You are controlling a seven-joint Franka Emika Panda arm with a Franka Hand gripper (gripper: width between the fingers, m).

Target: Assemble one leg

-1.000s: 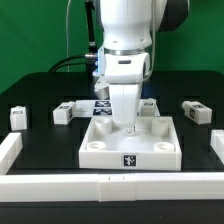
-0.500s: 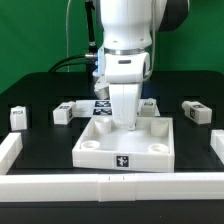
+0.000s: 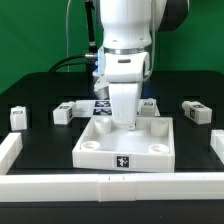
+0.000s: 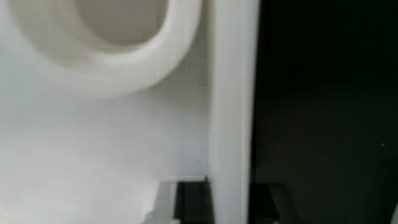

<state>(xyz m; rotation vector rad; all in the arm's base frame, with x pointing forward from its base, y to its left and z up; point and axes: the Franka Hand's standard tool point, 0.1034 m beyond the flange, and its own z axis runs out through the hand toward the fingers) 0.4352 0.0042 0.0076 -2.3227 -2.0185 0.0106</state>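
The large white square tray-like panel (image 3: 95, 155) has slid toward the exterior view's left, gripper (image 3: 129, 124) clenched on its far wall; a small white plastic cuboid leg (image 3: 65, 113) lies nearby; drag slowly

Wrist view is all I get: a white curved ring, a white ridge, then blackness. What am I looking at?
Observer: A large white square plastic panel with round corner sockets, lying flat on the black table.
Operator: Anything else lying around?
Observer: Several small white plastic blocks with marker tags, such as this leg on the exterior view's left.
Operator: Is the claw near them?
Observer: No, the claw reaches down to the panel, apart from every block.
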